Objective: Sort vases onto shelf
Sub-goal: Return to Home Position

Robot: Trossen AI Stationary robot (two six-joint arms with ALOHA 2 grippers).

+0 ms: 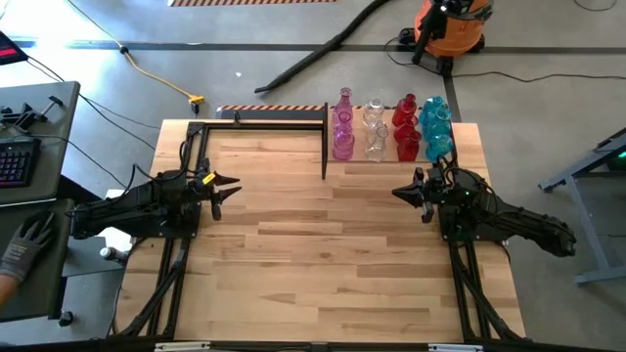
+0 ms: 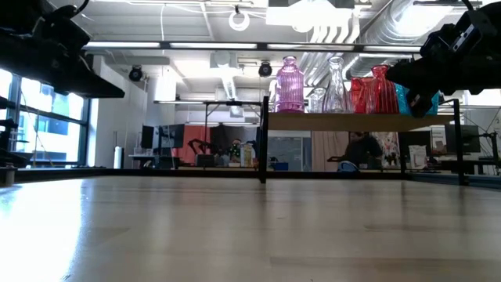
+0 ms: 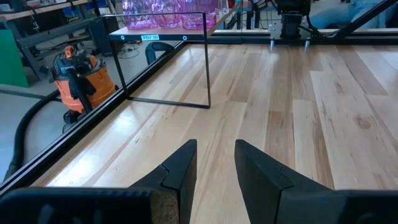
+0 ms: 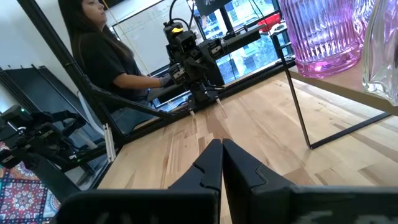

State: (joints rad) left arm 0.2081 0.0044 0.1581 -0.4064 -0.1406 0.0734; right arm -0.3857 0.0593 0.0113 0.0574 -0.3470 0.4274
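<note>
Gleaming tabletop (image 2: 235, 227), loaded shelf (image 2: 329, 122), workshop (image 2: 180, 147) behind.

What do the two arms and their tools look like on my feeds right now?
The left arm and right arm are both dark, built of slim jointed segments. A small yellow tag sits just behind the left tool; I see no such tag near the right tool. Each tool has two dark wedge-shaped fingers that taper to blunt tips.
</note>
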